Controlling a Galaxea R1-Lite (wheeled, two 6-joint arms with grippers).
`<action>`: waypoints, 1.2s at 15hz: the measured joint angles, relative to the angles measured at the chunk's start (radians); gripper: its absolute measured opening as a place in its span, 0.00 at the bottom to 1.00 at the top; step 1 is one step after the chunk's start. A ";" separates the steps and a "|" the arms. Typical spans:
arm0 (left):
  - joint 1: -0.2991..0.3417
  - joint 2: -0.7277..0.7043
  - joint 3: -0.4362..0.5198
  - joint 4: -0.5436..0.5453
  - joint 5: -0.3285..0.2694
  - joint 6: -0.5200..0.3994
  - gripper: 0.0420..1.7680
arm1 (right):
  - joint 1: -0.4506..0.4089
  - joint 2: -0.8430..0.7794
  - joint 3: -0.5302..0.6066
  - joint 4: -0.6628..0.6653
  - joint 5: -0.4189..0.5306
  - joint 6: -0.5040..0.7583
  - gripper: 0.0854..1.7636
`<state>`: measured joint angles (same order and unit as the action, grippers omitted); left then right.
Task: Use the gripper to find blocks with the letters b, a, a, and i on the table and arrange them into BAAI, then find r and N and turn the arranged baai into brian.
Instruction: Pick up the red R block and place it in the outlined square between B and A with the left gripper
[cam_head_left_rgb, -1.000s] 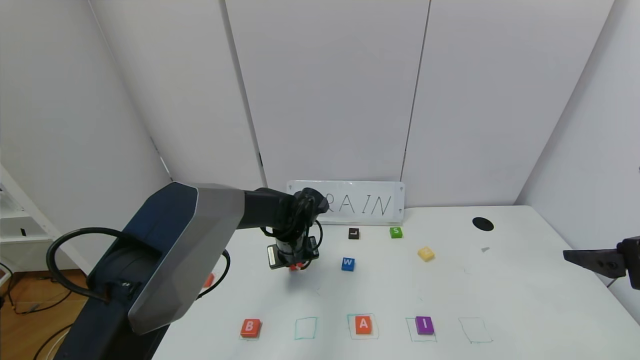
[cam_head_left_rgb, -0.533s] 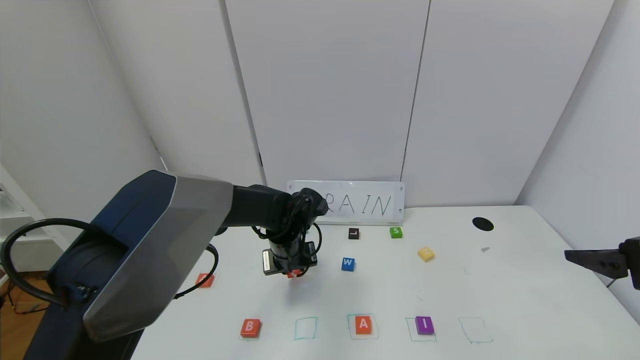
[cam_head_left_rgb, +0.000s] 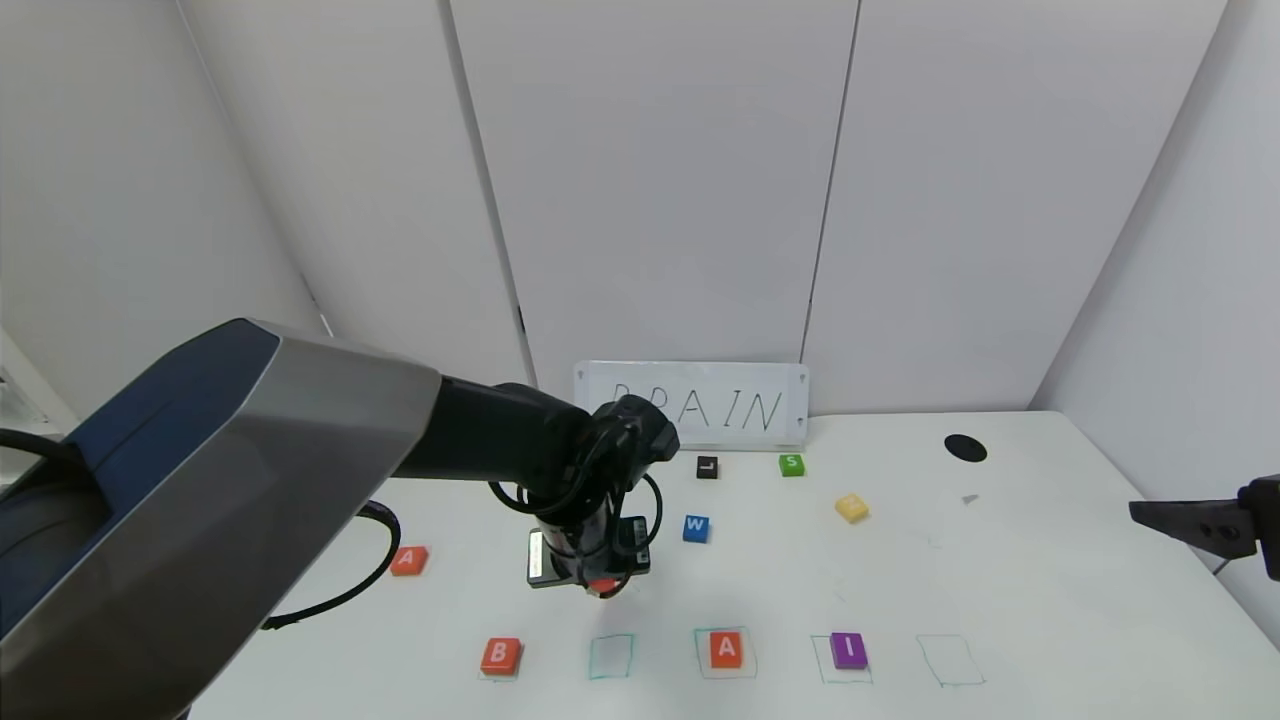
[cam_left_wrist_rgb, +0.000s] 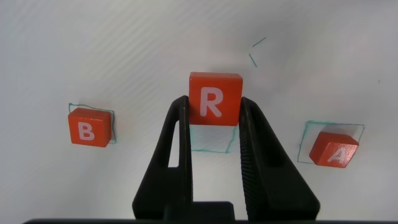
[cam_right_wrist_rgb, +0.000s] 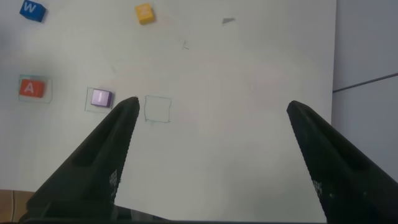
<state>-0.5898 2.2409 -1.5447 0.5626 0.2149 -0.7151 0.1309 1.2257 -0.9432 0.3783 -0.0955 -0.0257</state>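
The left tool hangs above the white bench, its two black fingers clamped on the sides of the orange R block, which is lifted clear of the surface. In the left wrist view the R block sits over an empty green drawn square that lies between the orange B block and an orange A block. In the head view, taking the held block as the dial's centre, the B block lies at about 8 o'clock, the A block at about 4 o'clock and the purple I block further out towards 4 o'clock, in one row along the near edge. A second orange A block sits at 9 o'clock, the blue W block at 2 o'clock, and the yellow N block beyond it. The right tool stays at the bench's right edge, its fingers spread wide apart and holding nothing.
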 joint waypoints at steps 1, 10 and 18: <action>-0.008 -0.017 0.041 -0.048 0.000 0.000 0.26 | 0.000 0.000 0.000 0.000 0.000 0.000 0.97; -0.092 -0.092 0.313 -0.231 0.006 -0.006 0.26 | 0.015 0.002 0.004 0.001 -0.001 0.001 0.97; -0.097 -0.055 0.396 -0.356 0.023 0.000 0.26 | 0.041 0.008 0.010 0.004 -0.004 0.003 0.97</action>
<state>-0.6864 2.1855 -1.1487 0.2068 0.2383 -0.7147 0.1717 1.2338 -0.9328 0.3821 -0.0994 -0.0228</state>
